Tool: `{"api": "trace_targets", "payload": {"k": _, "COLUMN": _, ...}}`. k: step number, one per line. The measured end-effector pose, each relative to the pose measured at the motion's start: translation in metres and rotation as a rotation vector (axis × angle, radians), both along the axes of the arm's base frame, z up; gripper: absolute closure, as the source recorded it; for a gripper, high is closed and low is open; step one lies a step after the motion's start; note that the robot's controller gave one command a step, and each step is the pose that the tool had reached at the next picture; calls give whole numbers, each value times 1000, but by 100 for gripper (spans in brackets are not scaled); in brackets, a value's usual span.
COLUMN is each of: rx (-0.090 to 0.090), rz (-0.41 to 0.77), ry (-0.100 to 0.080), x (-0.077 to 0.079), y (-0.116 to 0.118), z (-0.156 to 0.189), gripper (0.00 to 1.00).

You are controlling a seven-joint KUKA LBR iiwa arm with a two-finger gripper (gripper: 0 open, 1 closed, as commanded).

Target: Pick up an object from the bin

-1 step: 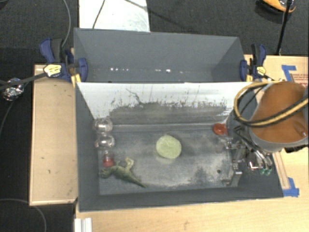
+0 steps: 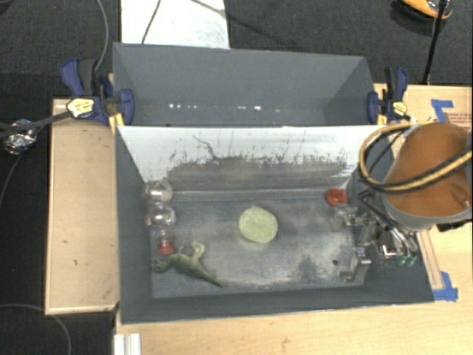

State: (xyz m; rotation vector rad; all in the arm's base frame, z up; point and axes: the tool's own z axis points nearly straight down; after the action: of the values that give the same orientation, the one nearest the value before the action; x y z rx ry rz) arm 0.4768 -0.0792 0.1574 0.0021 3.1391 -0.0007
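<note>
My gripper (image 2: 353,266) hangs low at the right side of the bin, its metal fingers pointing down toward the floor near the front right corner, with nothing seen between them. A small red-orange ball (image 2: 336,197) lies just behind it by the right wall. A pale green round disc (image 2: 259,225) rests mid-bin, well to the gripper's left.
At the left wall lies a clear plastic bottle with a red cap (image 2: 160,217), and a green toy dinosaur (image 2: 188,262) sprawls by the front left corner. The arm with its orange cover and cables fills the bin's right edge.
</note>
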Motion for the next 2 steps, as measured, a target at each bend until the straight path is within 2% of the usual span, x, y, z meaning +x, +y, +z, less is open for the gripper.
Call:
{"api": "trace_targets", "payload": {"k": 1, "rx": -1, "rz": 80, "ry": -6, "x": 30, "y": 10, "z": -31, "gripper": 0}}
{"api": "trace_targets", "payload": {"k": 2, "rx": 1, "rz": 37, "ry": 0, "x": 45, "y": 26, "z": -64, "gripper": 0}}
